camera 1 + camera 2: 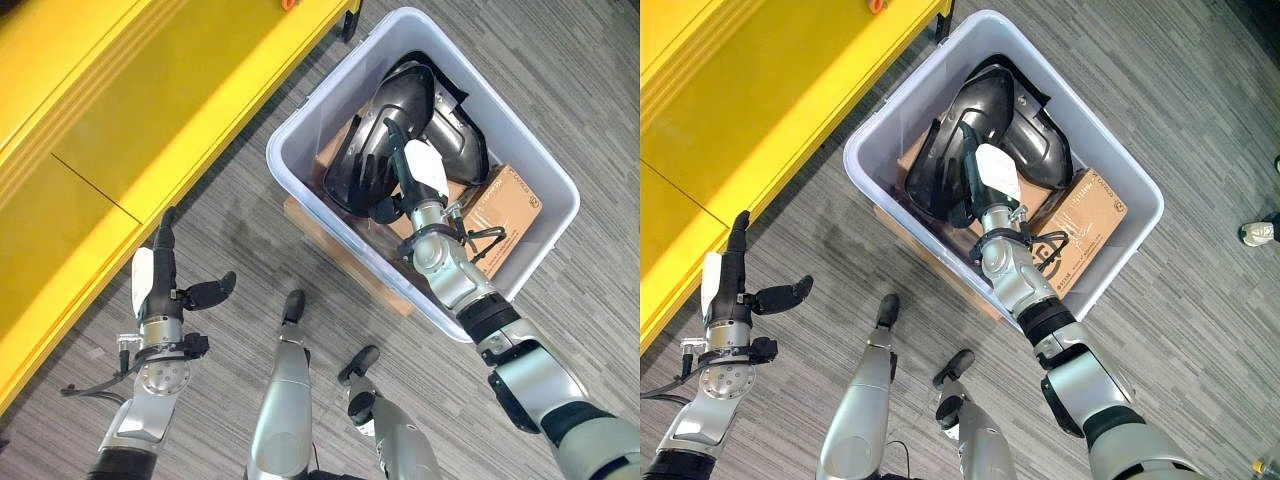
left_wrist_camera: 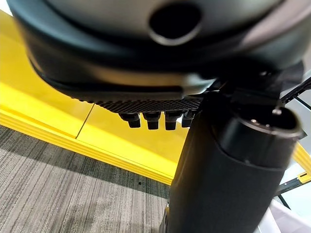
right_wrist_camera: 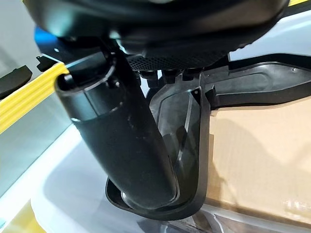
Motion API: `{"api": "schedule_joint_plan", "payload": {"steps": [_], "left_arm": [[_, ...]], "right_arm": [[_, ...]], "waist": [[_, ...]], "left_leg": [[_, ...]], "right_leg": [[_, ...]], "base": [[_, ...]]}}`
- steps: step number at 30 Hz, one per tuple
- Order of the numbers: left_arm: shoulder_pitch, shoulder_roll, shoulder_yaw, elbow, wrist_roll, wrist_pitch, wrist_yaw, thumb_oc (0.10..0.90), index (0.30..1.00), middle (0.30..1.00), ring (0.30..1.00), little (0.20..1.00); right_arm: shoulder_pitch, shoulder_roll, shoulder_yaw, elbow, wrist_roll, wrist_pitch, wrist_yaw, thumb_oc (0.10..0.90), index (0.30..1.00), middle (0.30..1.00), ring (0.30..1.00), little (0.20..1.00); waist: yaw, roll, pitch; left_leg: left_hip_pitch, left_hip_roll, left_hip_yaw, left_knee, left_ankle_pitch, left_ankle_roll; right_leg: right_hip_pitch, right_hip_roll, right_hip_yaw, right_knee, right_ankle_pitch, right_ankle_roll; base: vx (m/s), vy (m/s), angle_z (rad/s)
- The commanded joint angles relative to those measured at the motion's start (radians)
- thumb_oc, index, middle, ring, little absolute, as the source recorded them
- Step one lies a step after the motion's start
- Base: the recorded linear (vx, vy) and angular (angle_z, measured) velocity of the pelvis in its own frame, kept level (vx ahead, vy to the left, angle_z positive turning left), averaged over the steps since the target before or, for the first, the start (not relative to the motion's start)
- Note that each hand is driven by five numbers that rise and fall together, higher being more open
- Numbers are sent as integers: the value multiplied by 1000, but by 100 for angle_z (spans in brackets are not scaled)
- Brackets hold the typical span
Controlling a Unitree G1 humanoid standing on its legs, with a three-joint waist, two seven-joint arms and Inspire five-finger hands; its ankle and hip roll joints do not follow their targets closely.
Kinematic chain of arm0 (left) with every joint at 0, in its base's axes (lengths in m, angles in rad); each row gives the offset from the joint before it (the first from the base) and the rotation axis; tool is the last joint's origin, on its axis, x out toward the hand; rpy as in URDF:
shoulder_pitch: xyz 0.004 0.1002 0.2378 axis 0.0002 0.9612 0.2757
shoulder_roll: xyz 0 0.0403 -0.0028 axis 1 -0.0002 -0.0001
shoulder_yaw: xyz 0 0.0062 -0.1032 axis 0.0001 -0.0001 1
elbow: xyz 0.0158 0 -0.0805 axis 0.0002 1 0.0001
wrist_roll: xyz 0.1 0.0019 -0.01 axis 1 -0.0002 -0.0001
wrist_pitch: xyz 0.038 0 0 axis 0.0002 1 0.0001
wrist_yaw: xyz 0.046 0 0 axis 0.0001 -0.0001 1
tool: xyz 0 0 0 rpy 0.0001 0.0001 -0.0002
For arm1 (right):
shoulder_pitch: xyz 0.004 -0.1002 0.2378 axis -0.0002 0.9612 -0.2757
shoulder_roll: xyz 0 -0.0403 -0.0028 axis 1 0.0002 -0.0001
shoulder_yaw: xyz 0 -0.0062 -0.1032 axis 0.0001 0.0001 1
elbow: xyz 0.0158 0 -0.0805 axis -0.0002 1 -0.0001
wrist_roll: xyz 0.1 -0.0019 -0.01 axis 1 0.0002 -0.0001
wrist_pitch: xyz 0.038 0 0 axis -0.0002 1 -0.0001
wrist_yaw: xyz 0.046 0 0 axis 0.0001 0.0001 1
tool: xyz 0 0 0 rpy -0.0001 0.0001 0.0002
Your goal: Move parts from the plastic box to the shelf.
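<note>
Lying in the plastic box (image 1: 300, 125), black moulded parts (image 1: 405, 100) are piled over brown cardboard cartons (image 1: 505, 205). Nearest part (image 3: 194, 121) is a dished black shell with a raised rim. Right hand (image 1: 385, 165) reaches down into the box onto that shell; right wrist view puts its thumb (image 3: 121, 145) inside the dish, tip against the rim's inner wall, fingers past the shell's edge, so whether they curl round it or lie straight cannot be told. White cover on the back of that hand. Carton at the box's far-right corner carries dark print on its top, too small to read. Box is pale grey-white, sits on a grey striped carpet (image 1: 230, 215), one corner just beside the yellow shelf (image 1: 110, 120). Flat brown board (image 1: 345, 260) pokes out from under the box on the robot's side. Left hand (image 1: 160, 275) hangs over the carpet, well apart from the box, near the shelf's edge: fingers straight and pressed together, thumb spread out sideways toward the box, holding nothing.
</note>
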Motion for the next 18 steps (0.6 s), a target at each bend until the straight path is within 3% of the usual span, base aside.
{"api": "schedule_joint_plan", "payload": {"steps": [1,18], "left_arm": [[39,70,33,-90,30,-49,29,900,1000,1000,1000,1000],[31,66,21,-68,10,-51,15,900,1000,1000,1000,1000]], "right_arm": [[-67,-51,-25,-131,0,-45,-57,900,1000,1000,1000,1000],[-41,-50,-27,-153,13,-51,-48,900,1000,1000,1000,1000]], "waist": [[-2,-29,-43],[-16,-37,-109]], "left_leg": [[57,45,75,-16,-82,-18],[104,39,80,-29,-87,-13]], "right_leg": [[77,-133,77,11,15,122],[106,-142,86,15,11,124]], "base": [[0,0,0],[4,-7,-3]]}}
